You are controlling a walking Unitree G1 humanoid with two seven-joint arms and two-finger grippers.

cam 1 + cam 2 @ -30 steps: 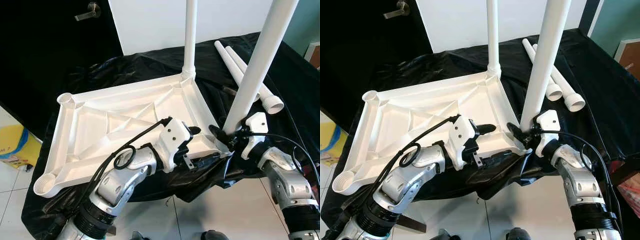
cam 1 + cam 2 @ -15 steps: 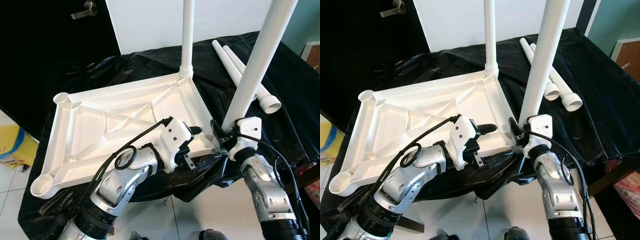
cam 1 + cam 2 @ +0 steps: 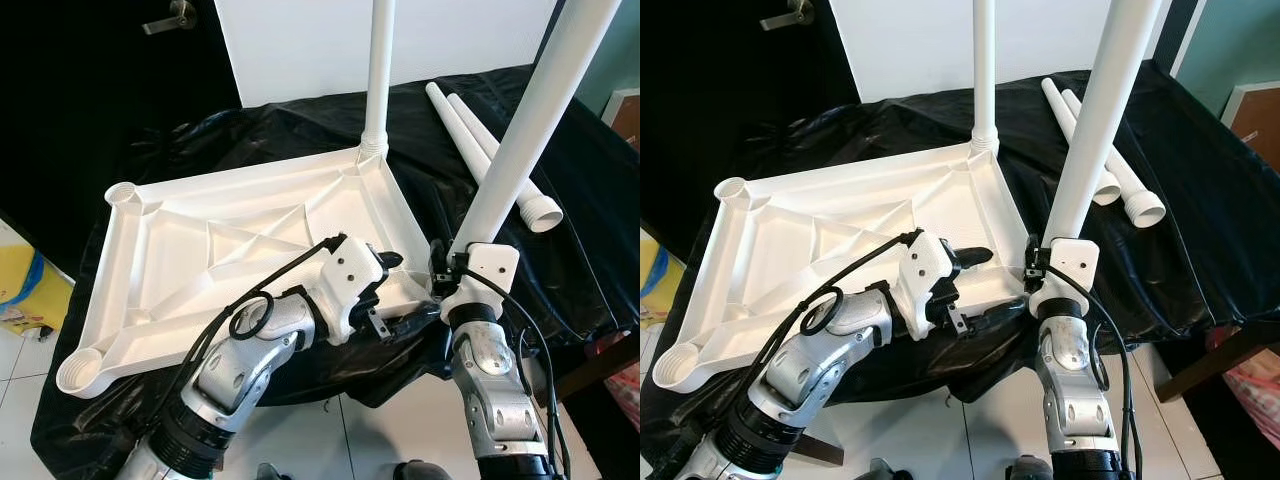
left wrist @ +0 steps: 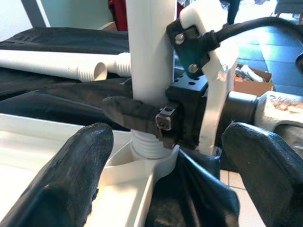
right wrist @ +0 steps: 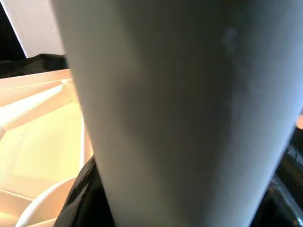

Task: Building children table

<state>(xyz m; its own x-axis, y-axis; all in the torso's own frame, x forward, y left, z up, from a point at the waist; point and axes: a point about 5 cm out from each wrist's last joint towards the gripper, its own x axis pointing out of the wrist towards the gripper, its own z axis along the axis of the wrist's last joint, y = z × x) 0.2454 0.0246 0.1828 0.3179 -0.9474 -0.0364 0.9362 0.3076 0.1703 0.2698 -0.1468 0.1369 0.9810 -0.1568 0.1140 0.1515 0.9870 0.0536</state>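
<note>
White plastic tabletop (image 3: 230, 250) lies upside down on the black sheet (image 3: 580, 200), its near edge at the sheet's front drop. Your right gripper (image 3: 440, 272) is clamped on the tilted leg (image 3: 520, 140) at the near right corner socket. Your left gripper (image 3: 385, 300) sits spread wide over the near rim, holding nothing. One leg (image 3: 378, 70) stands upright at the far corner; two spare legs (image 3: 490, 150) lie beyond.

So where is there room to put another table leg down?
On the black cloth, right of the two loose legs, and on the cloth behind the tabletop. The near corner is crowded: left gripper, right gripper, slanted leg.
</note>
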